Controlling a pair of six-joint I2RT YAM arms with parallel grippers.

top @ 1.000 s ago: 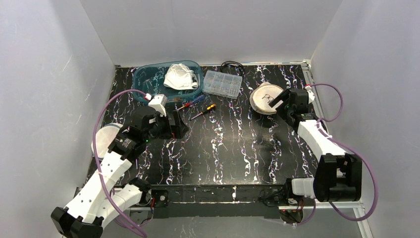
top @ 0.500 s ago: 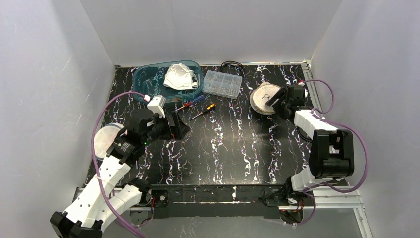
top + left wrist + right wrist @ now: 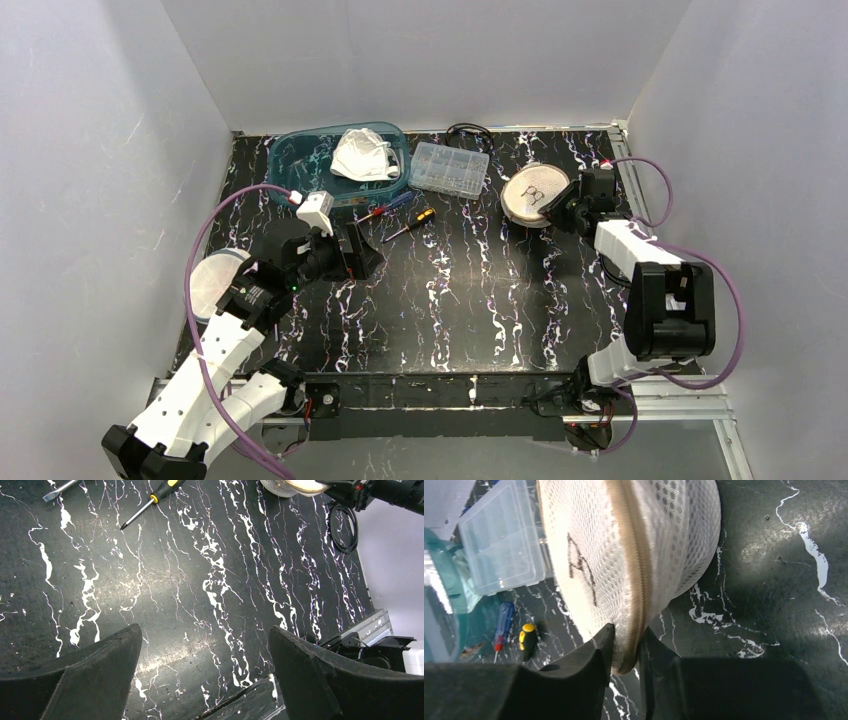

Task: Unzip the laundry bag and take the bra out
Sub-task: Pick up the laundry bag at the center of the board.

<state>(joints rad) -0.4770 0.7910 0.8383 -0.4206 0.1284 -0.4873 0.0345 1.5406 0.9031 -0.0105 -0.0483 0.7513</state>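
at far right, right end effector [image 3: 626, 636] pinches laundry bag [image 3: 589, 540] zipper rim

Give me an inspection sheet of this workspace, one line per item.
Surface: black white-veined table.
Job's things: round mesh laundry bag, zip looks closed; bra not visible.
Clutter: teal tub holding white cloth, clear organizer box, red-blue screwdriver, yellow-black screwdriver, round disc.
End effectors: left end effector open above bare table; right end effector pinching the bag's zipper edge.
Cables: black loop at back; purple leads on both arms.
Surroundings: white walls.
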